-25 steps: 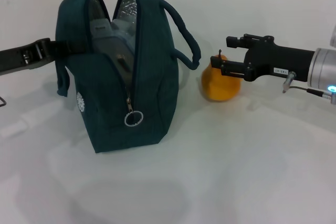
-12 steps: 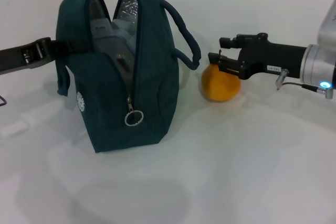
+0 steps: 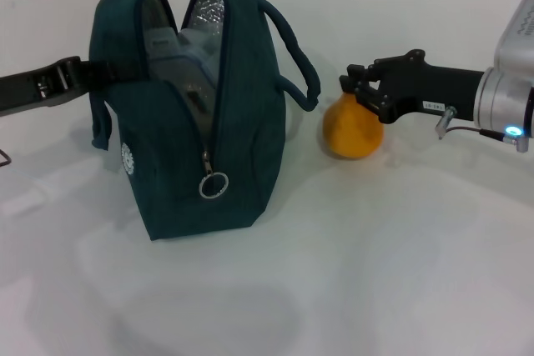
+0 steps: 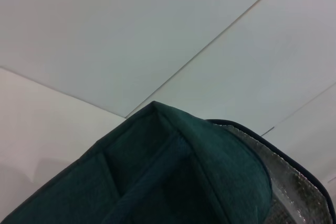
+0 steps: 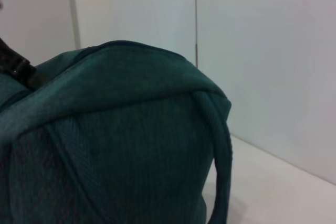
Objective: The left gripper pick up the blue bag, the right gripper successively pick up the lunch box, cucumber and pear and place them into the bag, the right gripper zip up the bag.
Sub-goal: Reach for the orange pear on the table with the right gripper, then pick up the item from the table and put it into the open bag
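The blue bag [image 3: 183,147] stands upright on the table with its top unzipped and the foil lining showing. At its left side my left gripper [image 3: 79,75] is shut on one handle strap. A pale edge of the lunch box [image 3: 167,43] shows inside the opening. The cucumber is hidden. To the right of the bag the orange pear [image 3: 355,135] rests on the table, and my right gripper [image 3: 355,89] has its fingers drawn in around the pear's narrow top. Both wrist views show only the bag [image 4: 173,171] [image 5: 105,145] close up.
The white table [image 3: 375,273] stretches out in front of and right of the bag. The bag's second handle [image 3: 292,47] loops out toward the pear. Its ring zipper pull [image 3: 214,185] hangs low on the front face. White wall panels stand behind.
My right gripper has moved left onto the pear's top, and its fingers have closed in from wide apart. The pear has tipped slightly. Bag and left gripper have not moved.
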